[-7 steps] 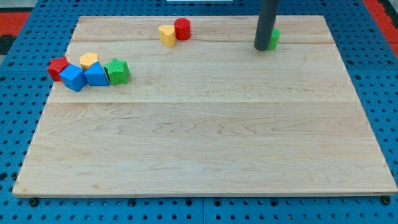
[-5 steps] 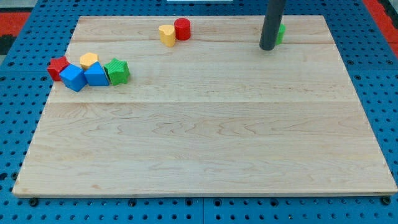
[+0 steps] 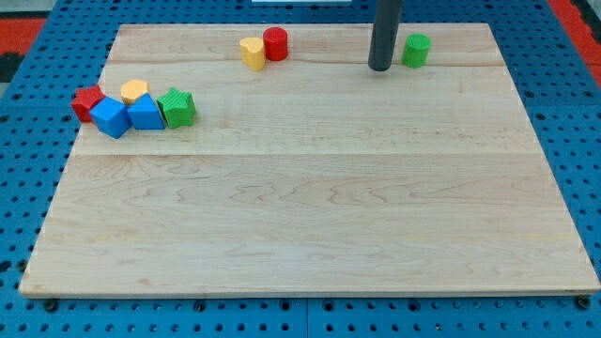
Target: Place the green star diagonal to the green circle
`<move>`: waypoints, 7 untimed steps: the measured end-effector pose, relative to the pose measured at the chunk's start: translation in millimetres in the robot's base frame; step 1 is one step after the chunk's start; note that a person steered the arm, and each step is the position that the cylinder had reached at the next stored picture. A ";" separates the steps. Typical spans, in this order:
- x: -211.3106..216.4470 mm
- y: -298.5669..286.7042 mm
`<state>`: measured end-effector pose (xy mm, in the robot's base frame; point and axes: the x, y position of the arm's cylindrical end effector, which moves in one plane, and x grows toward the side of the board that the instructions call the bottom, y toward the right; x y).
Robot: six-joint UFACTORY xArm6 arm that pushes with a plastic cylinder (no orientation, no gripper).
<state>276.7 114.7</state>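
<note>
The green star (image 3: 177,107) lies at the view's left on the wooden board (image 3: 310,188), at the right end of a cluster of blocks. The green circle (image 3: 416,50) stands near the board's top edge, right of centre. My tip (image 3: 379,68) is on the board just left of the green circle, a small gap apart from it, and far to the right of the green star.
Left of the green star are a blue triangle-like block (image 3: 145,113), a blue cube (image 3: 111,117), a yellow block (image 3: 134,91) and a red block (image 3: 87,100). A yellow heart (image 3: 251,52) and a red cylinder (image 3: 275,43) sit near the top edge.
My tip has moved left, from in front of the green circle to its left side. The green circle now shows fully and lies a little further right and up.
</note>
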 end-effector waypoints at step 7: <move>115.3 -215.0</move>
<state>391.9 -100.3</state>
